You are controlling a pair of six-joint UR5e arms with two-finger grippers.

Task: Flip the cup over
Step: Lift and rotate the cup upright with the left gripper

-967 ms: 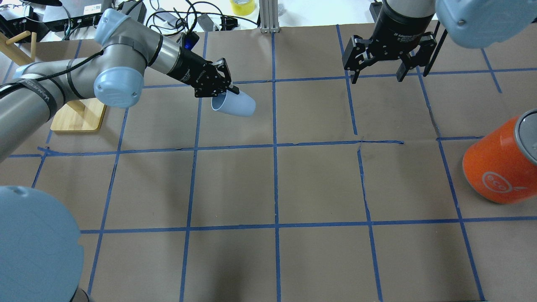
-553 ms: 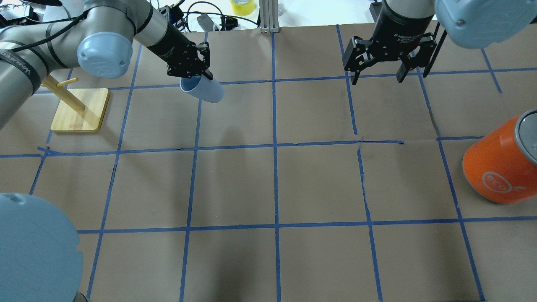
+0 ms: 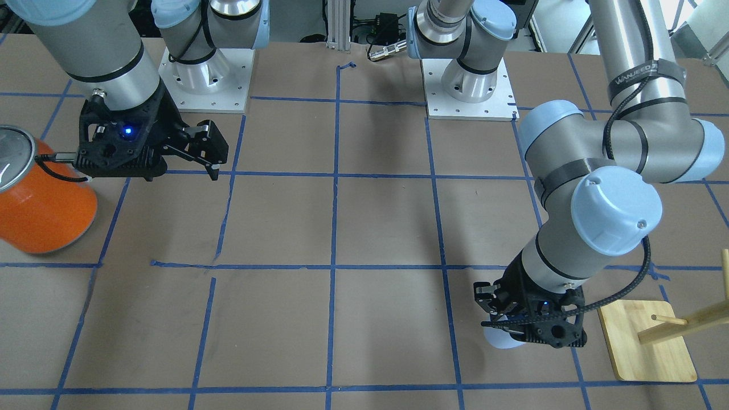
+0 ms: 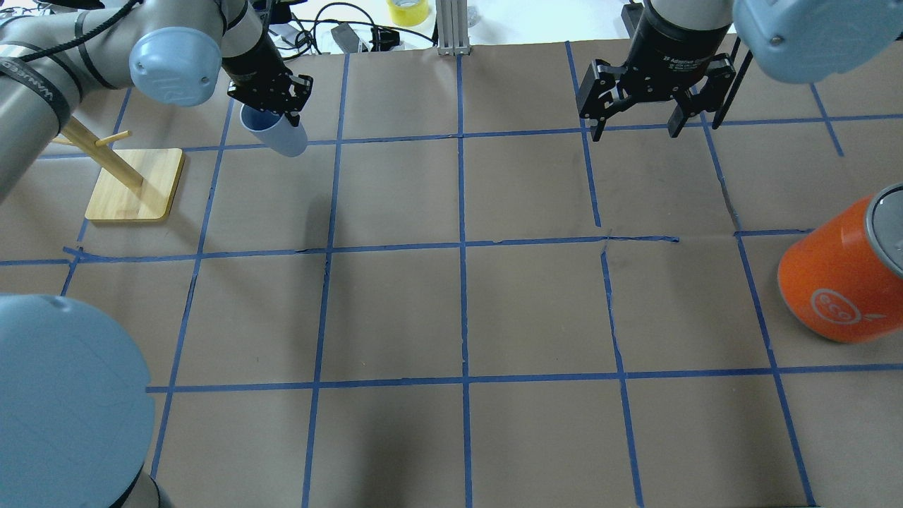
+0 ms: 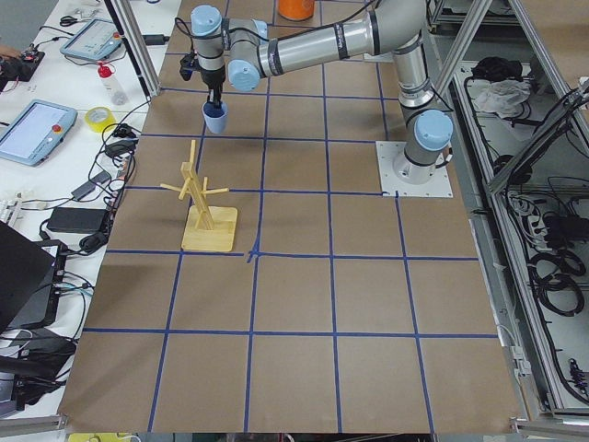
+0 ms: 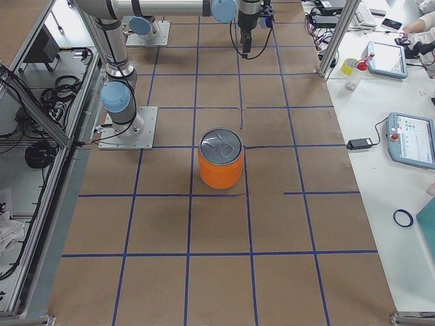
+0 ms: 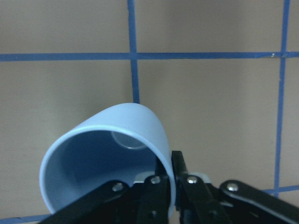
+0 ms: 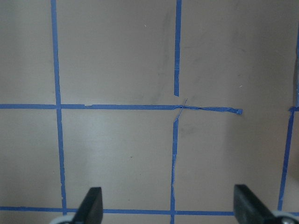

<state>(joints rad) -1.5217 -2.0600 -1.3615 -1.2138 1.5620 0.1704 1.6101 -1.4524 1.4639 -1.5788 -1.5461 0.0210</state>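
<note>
Task so far: I think I am about halfway. The cup [image 4: 279,134] is picked up and tipped, but it is not back down on the bench [image 4: 536,303] yet.
Left jaws: closed on the cup's rim. My wrist view shows one finger inside the mouth and one outside.
Where the cup is: it hangs from the left jaws, with its body sticking out below and past them. It looks lifted off the bench, because its shadow falls away from it.
Cup tilt: it leans, with the mouth up toward the jaws and the bottom pointing down and away.
Inside the cup: nothing. I can see the blue inside and the round bottom through the mouth.
Right jaws: wide open with nothing between them. Under them I see only bare bench and blue tape lines.
Orange can [image 4: 839,282]: it stands well apart from the right jaws and very far from the left jaws. Its silver top is closed, so I cannot tell what is inside.
Wooden stand [image 4: 130,183]: near the left jaws, off to one side, not touching the cup.
Left to do: I guess I must finish the turn, set the cup on the bench and let go.
</note>
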